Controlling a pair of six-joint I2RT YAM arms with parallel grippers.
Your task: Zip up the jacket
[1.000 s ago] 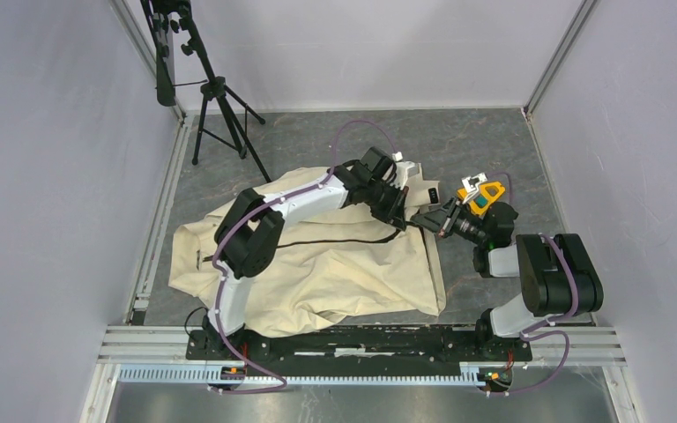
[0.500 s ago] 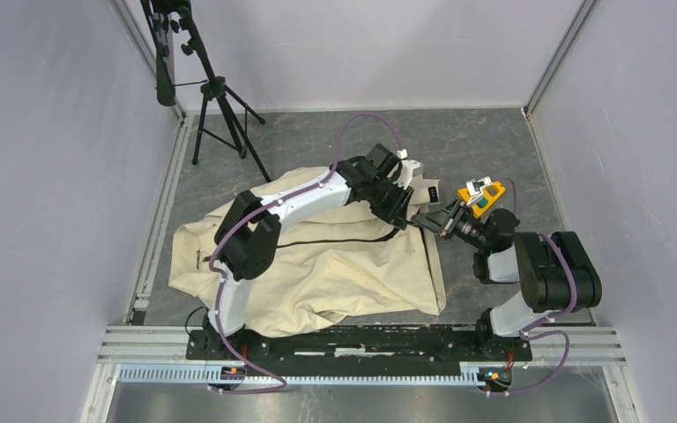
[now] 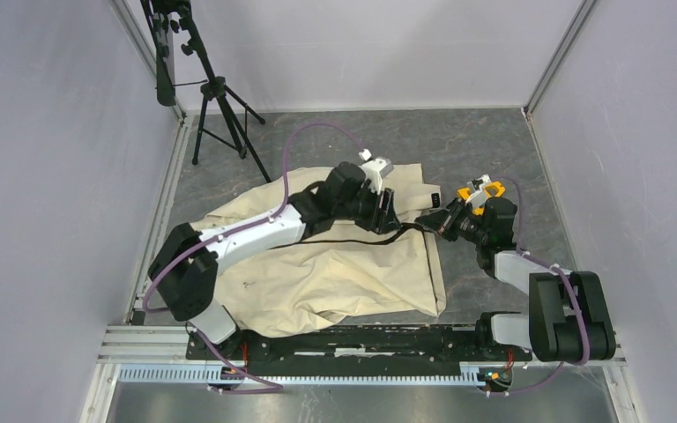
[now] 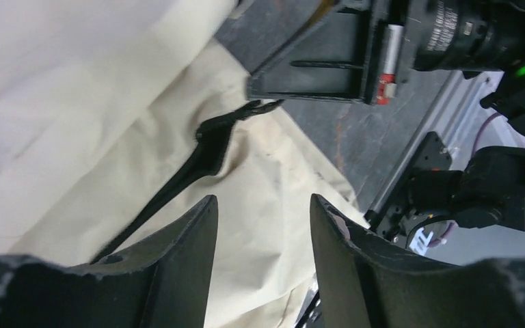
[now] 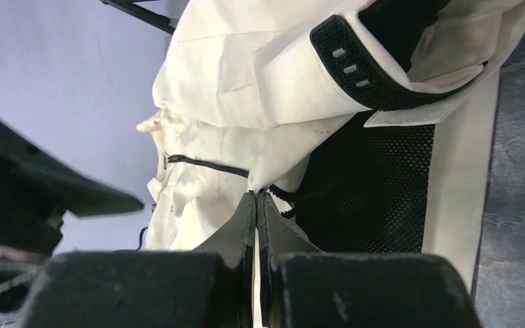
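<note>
The cream jacket (image 3: 335, 273) lies wrinkled on the grey floor, its dark zipper line (image 3: 344, 241) running left to right. My left gripper (image 3: 386, 211) hovers over the zipper's right end. In the left wrist view this gripper (image 4: 263, 201) is open with only fabric below it, and the black zipper (image 4: 208, 147) lies just ahead of the fingers. My right gripper (image 3: 436, 223) sits at the jacket's right edge. The right wrist view shows this gripper (image 5: 256, 193) shut on a thin fold of the jacket (image 5: 246, 68), beside black mesh lining (image 5: 369, 184).
A black tripod (image 3: 216, 97) stands at the back left. Grey walls enclose the floor on three sides. A metal rail (image 3: 361, 339) carrying the arm bases runs along the near edge. A black tab with snaps (image 5: 355, 68) shows on the jacket.
My left gripper has opened and risen above the zipper's end, and its elbow has swung left. The right gripper stays shut on the fabric.
</note>
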